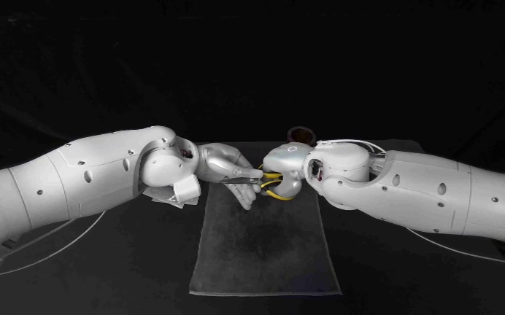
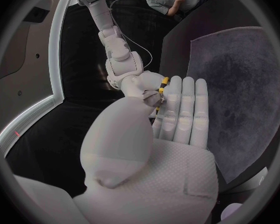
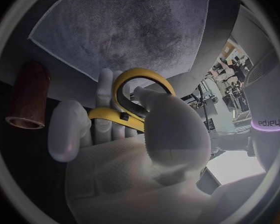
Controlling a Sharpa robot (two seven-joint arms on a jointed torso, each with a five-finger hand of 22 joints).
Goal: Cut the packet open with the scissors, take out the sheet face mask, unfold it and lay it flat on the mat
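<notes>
the left hand (image 1: 230, 170) reaches in over the far end of the mat (image 1: 263, 249), its fingers (image 2: 185, 104) straight and laid side by side, the thumb folded across toward them. the dark blades of the scissors (image 1: 271, 185) lie against those fingers, but i cannot tell whether the thumb pins them or only touches. just to the right, the right hand (image 1: 290, 163) holds the yellow handles, its thumb set in at one loop and its fingers curled behind. a brown tube (image 1: 301, 134) stands on the table (image 1: 137, 286) just beyond the two hands. i cannot make out the packet in any view.

this looks like the opening step: getting the scissors seated in the right hand, with no cut begun. next, the right hand needs a grip that can open and close the blades, and the left hand should come off them, then take up the packet and hold it steady with one edge offered to the blades.
</notes>
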